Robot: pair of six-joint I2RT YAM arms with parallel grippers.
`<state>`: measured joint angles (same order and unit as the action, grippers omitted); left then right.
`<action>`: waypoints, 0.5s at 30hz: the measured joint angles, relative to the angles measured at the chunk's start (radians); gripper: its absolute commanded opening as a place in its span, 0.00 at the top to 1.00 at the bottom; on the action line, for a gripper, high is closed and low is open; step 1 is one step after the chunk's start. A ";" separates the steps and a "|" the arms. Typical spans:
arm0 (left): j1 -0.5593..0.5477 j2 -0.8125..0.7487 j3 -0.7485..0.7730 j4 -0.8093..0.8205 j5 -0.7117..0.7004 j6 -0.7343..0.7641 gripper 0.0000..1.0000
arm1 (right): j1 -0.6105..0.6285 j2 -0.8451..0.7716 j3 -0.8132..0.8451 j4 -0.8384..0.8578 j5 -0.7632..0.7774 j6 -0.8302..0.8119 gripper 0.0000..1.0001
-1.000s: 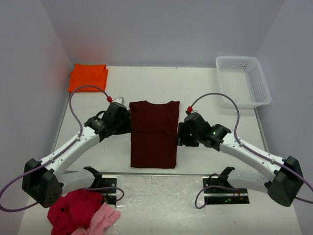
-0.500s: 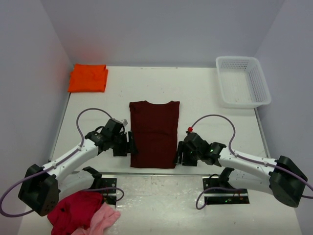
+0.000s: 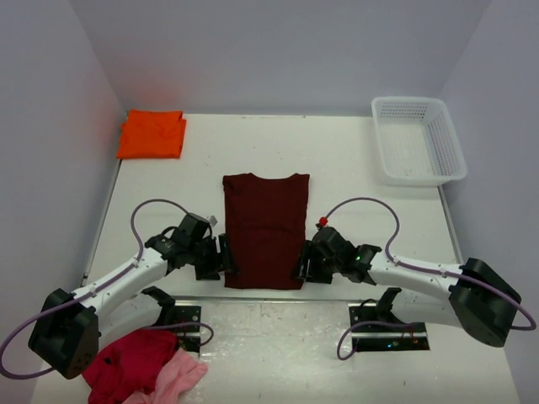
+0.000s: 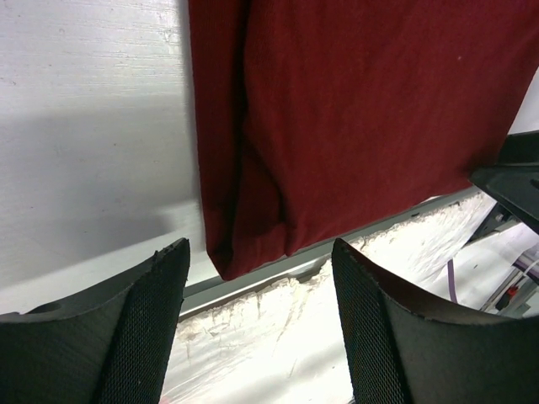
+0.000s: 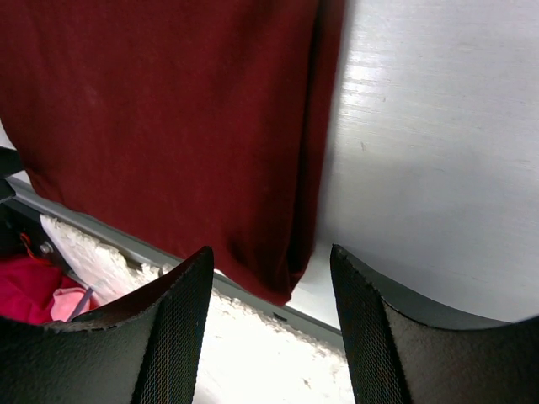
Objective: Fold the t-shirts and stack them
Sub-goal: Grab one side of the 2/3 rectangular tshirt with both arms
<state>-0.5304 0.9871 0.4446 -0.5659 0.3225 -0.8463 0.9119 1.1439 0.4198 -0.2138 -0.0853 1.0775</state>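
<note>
Left gripper (image 4: pixel 259 252) and right gripper (image 5: pixel 271 257) gape empty at the near corners of the dark maroon cloth t-shirt (image 3: pixel 265 231); only overhead shows the bright orange cloth t-shirt (image 3: pixel 152 133).

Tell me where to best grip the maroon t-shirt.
Probably at the two near corners, each from its outer side: the maroon t-shirt lies flat as a long rectangle, and the open left gripper and right gripper flank them.
</note>
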 measured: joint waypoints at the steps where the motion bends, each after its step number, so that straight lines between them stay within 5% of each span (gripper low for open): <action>1: 0.000 0.000 0.000 -0.002 0.000 -0.003 0.30 | 0.000 0.004 0.000 0.006 -0.003 0.002 0.41; 15: 0.000 0.037 -0.050 0.016 0.018 -0.011 0.44 | 0.016 0.054 0.003 0.080 -0.016 0.029 0.41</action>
<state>-0.5304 1.0237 0.3946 -0.5495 0.3408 -0.8574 0.9276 1.1980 0.4225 -0.1333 -0.1013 1.1061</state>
